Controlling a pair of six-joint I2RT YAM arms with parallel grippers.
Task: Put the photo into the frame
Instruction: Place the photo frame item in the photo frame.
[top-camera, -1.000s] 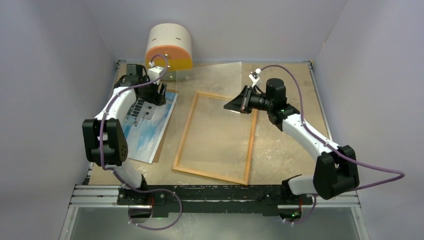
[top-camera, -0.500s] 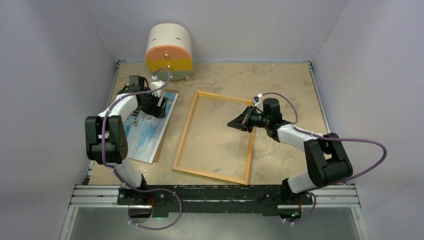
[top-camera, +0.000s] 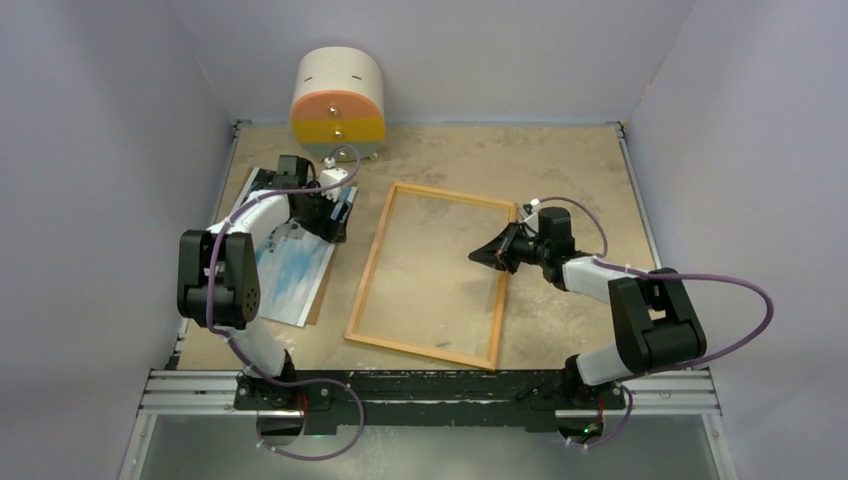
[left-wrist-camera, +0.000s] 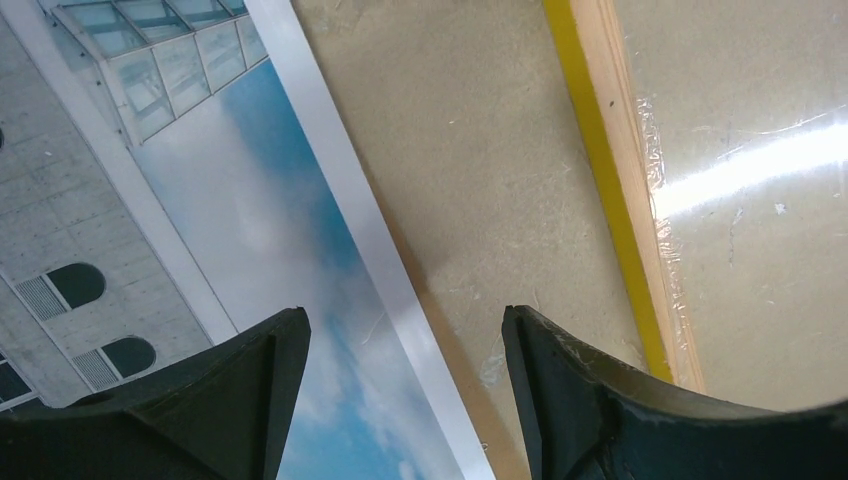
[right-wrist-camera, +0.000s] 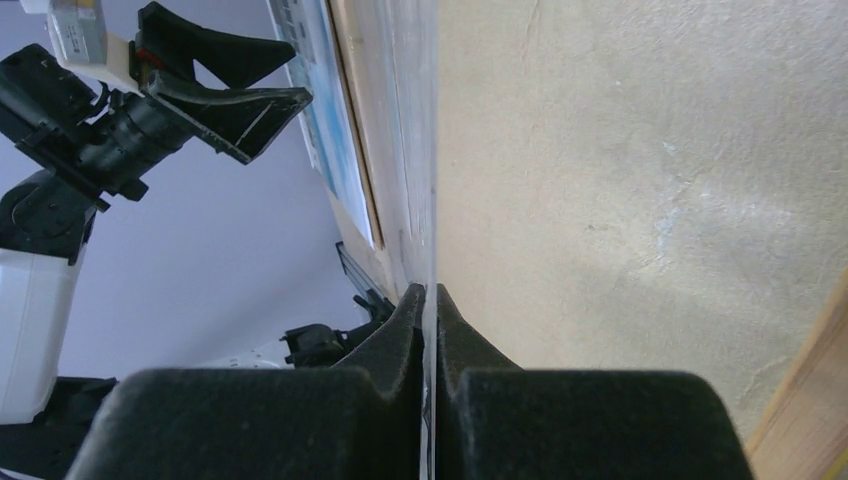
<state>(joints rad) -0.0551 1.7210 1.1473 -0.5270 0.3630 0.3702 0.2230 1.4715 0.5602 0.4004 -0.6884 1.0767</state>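
The photo (top-camera: 290, 265), sky and a white building face up, lies at the left on a brown backing sheet (top-camera: 318, 300). My left gripper (top-camera: 335, 215) hovers open over the photo's far right edge; in the left wrist view its jaws (left-wrist-camera: 405, 320) straddle the photo's white border (left-wrist-camera: 230, 230), gripping nothing. The frame (top-camera: 372, 262) lies flat mid-table, wood-coloured side up, its yellow edge (left-wrist-camera: 600, 170) showing. My right gripper (top-camera: 478, 257) is low over the frame's right rail, shut on a thin clear sheet (right-wrist-camera: 420, 150) that is held at a slant over the frame opening (top-camera: 435, 270).
A round white, orange and yellow drawer unit (top-camera: 338, 100) stands at the back left. The brown backing's edge (left-wrist-camera: 452, 400) sticks out past the photo toward the frame. Grey walls close in the table on three sides.
The right gripper has come down and nearer with the clear sheet, which is still held at a slant over the frame. The left gripper has come down and nearer along the photo's right edge and opened a little wider.
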